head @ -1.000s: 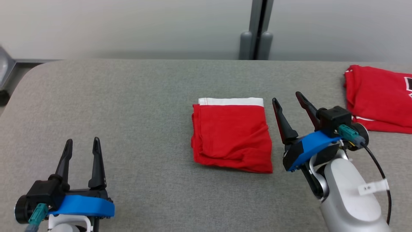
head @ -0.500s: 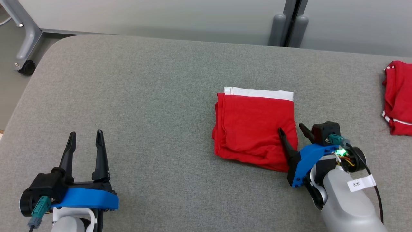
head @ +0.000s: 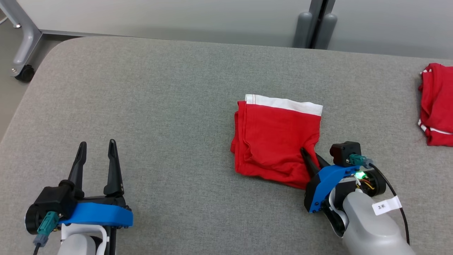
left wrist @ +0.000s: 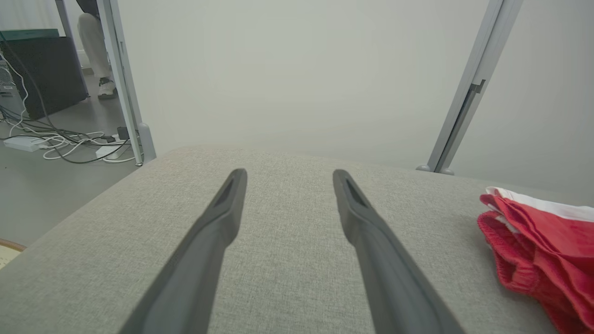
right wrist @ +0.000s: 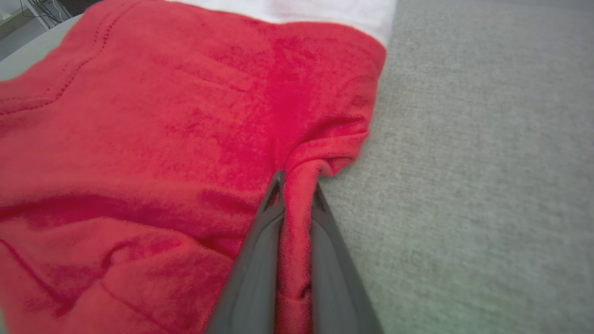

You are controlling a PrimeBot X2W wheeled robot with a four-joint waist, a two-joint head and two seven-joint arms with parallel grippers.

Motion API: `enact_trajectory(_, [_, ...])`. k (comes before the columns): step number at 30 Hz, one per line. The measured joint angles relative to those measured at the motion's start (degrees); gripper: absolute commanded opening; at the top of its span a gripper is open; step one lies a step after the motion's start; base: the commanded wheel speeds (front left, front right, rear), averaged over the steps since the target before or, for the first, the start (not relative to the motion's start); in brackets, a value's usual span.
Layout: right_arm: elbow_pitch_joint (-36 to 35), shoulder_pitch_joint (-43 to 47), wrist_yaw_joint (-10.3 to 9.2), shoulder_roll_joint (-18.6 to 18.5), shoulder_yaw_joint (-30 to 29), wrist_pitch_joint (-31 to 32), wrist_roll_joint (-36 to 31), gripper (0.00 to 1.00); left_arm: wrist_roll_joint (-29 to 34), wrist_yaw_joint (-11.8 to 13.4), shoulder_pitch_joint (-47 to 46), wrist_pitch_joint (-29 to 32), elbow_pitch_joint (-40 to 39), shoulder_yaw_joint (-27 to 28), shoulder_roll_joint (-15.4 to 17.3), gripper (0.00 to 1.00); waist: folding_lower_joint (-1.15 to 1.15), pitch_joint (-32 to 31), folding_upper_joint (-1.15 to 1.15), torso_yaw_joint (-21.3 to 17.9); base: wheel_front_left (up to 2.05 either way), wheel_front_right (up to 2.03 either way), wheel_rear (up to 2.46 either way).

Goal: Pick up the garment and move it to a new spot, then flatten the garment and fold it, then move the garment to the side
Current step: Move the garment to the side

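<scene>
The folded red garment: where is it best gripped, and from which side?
Probably the garment at its right edge, near the front corner, coming low from the right: the folded layers meet there, and the right gripper pinches that ridge.

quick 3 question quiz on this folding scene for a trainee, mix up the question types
1. True or false: the right hand is shut on a pinch of the folded red garment.
2. Multiple choice: the garment's white band lies along A) the edge farthest from the robot, B) the edge nearest the robot, C) its left edge.
3. Fill in: the left hand is ___ and apart from the garment.

Key: 1 true; 2 A; 3 open
</scene>
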Motion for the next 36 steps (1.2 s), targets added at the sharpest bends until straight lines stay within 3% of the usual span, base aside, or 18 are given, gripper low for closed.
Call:
enact_trajectory(8, [1.5, -3.0, 0.01, -1.1, 1.1, -3.2, -0.1, 0.0, -0.4, 0.0, 0.2, 0.0, -0.2, 0.0, 0.5, 1.0, -0.01, 0.5, 0.0, -3.3, 0.0, 0.0, 0.0])
enact_trajectory(23, [-7.5, -3.0, 0.0, -10.9, 1.9, -4.8, 0.0, 0.0, -0.6, 0.0, -2.3, 0.0, -3.6, -0.1, 2.8, 1.0, -0.01, 5.9, 0.0, -15.1, 0.0, 0.0, 0.0])
enact_trajectory(28, [-11.0, -2.4, 0.0, -12.3, 1.0, -4.5, 0.0, 0.0, -0.7, 0.0, -3.0, 0.0, -4.1, 0.0, 3.8, 1.0, -0.01, 8.2, 0.0, -16.8, 0.0, 0.0, 0.0])
enact_trajectory(36, [-16.0, -6.5, 0.01, -14.2, 2.1, -1.9, -1.1, 0.0, -1.2, 0.0, -4.0, 0.0, -4.4, -1.0, 4.6, 1.0, -0.01, 10.1, 0.0, -16.5, 0.0, 0.0, 0.0])
